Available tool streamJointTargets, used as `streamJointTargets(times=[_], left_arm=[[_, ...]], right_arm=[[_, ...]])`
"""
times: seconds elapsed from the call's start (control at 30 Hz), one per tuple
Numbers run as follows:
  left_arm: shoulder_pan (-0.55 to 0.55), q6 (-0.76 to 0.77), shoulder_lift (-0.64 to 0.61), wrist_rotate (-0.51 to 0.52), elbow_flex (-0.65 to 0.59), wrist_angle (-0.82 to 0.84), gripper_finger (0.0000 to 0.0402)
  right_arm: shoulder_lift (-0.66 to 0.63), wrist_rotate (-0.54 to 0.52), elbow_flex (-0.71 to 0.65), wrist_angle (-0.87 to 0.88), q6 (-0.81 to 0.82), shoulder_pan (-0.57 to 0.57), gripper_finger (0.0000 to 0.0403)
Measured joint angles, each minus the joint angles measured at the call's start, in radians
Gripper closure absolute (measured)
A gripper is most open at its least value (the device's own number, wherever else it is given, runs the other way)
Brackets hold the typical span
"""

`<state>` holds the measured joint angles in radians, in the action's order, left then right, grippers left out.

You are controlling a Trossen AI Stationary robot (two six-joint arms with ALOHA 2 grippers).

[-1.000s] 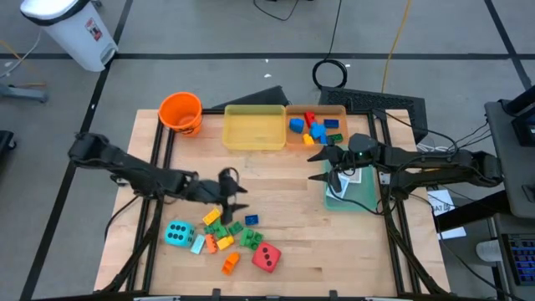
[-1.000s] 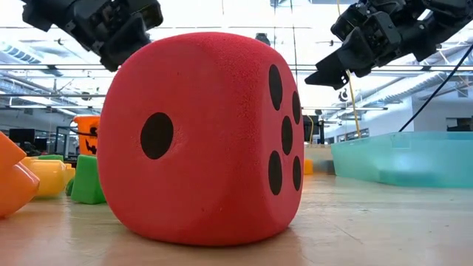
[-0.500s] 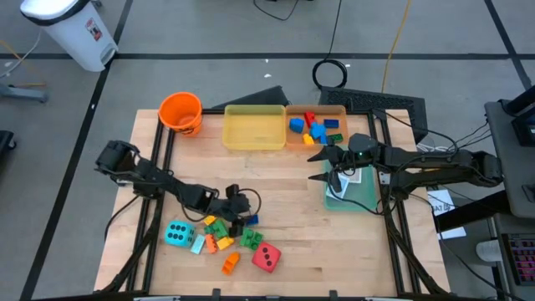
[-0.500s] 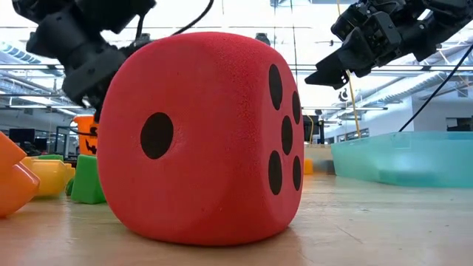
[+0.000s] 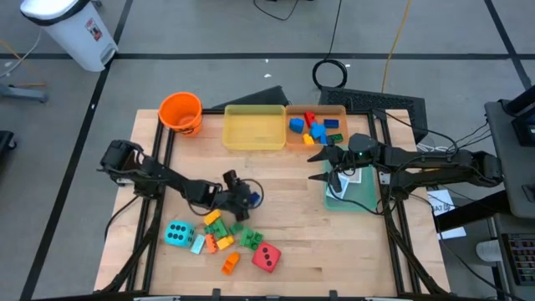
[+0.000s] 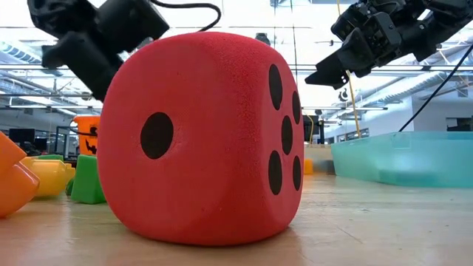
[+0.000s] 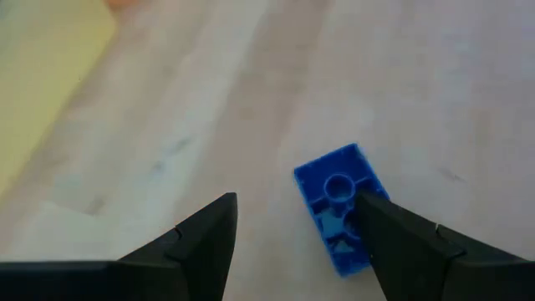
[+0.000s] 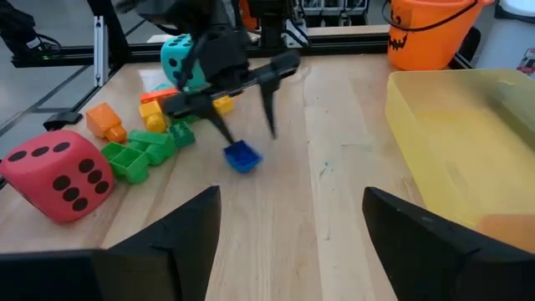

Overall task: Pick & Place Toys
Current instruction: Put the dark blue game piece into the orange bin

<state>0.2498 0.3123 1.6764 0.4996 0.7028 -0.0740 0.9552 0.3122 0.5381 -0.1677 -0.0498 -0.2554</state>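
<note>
Hovering with fingers apart over a blue brick (image 7: 338,207) lying flat on the wooden tabletop (image 5: 284,242), left tool (image 5: 243,199) not gripping yet, with the cyan die (image 5: 177,233), the loose brick pile (image 5: 226,234) and the red die (image 5: 267,257) unsorted nearby. Looking maybe a third done: yellow tray (image 5: 253,130) bare, a few bricks in the orange tray (image 5: 318,124), right tool (image 5: 322,165) open and empty beside the green tray (image 5: 355,196). Seeing grey floor, cables and a white bin (image 5: 73,30) around.
</note>
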Motion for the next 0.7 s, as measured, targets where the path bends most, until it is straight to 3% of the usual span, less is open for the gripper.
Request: streamJointTargets(times=[0.23, 0.37, 0.5, 0.7], left_arm=[[-0.061, -0.005, -0.107, -0.019, 0.023, 0.046, 0.0156], [-0.072, 0.095, -0.183, -0.110, 0.046, 0.087, 0.0156], [-0.048, 0.201, -0.158, -0.133, 0.044, 0.095, 0.0156], [0.003, 0.263, -0.027, -0.133, 0.045, 0.073, 0.0156]], right_arm=[[0.000, 0.000, 0.000, 0.006, 0.003, 0.000, 0.0146], [0.000, 0.000, 0.000, 0.008, 0.001, 0.000, 0.0147], [0.000, -0.001, 0.000, 0.010, -0.005, 0.000, 0.0147], [0.000, -0.002, 0.000, 0.013, -0.018, 0.000, 0.0147]])
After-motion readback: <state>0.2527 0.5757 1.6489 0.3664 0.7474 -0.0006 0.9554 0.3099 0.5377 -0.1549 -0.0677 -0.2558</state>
